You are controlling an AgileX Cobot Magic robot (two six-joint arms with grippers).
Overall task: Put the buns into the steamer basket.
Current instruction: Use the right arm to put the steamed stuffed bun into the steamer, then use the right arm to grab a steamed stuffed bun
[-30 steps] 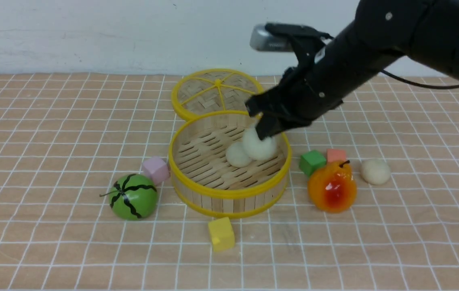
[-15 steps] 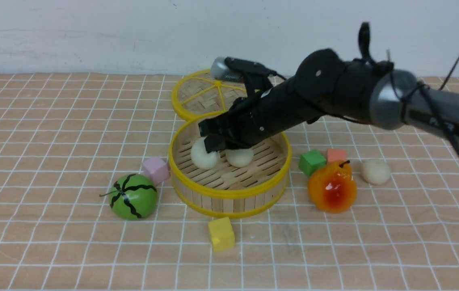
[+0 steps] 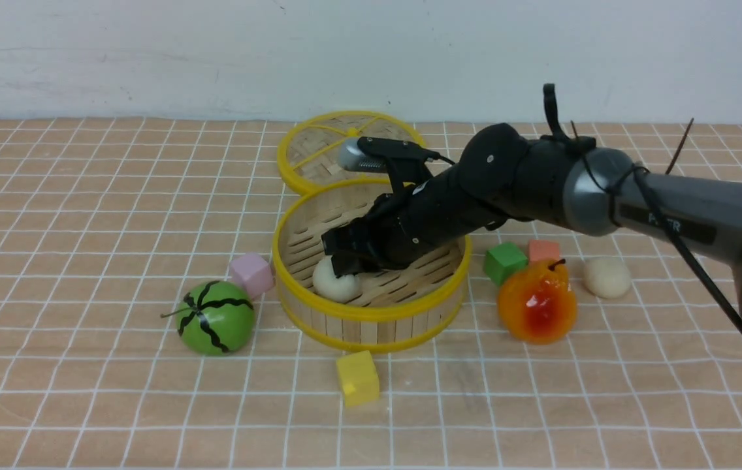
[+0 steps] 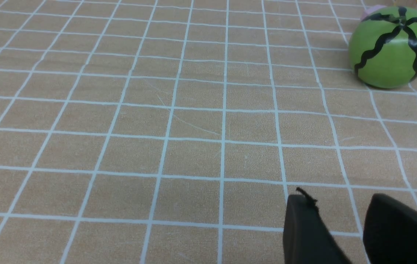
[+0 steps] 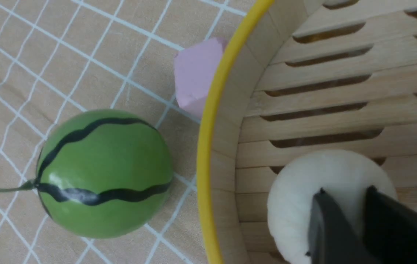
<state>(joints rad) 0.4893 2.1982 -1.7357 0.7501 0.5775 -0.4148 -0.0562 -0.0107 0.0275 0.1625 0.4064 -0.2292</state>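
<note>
The steamer basket (image 3: pixel 371 312) stands mid-table. My right gripper (image 3: pixel 345 260) reaches down into it and is shut on a cream-white bun (image 3: pixel 335 282), which sits low at the basket's front left, by the wall. In the right wrist view the two fingers pinch the bun (image 5: pixel 304 190) over the slatted floor of the steamer basket (image 5: pixel 340 110); the gripper (image 5: pixel 344 194) covers part of it. The arm hides a second bun in the basket. A third bun (image 3: pixel 607 277) lies on the table at the right. My left gripper (image 4: pixel 337 200) hovers over bare table, jaws slightly apart, empty.
A toy watermelon (image 3: pixel 215 317) and a pink block (image 3: pixel 251 274) sit left of the basket. A yellow block (image 3: pixel 357 377) lies in front. A green block (image 3: pixel 505 262), a salmon block (image 3: pixel 544 250) and an orange-red pear (image 3: pixel 537 301) are right. A woven lid (image 3: pixel 319 151) lies behind.
My right arm has swung left and down, carrying the bun from above the basket's right side to its front left floor. The other bun is now hidden behind the arm.
</note>
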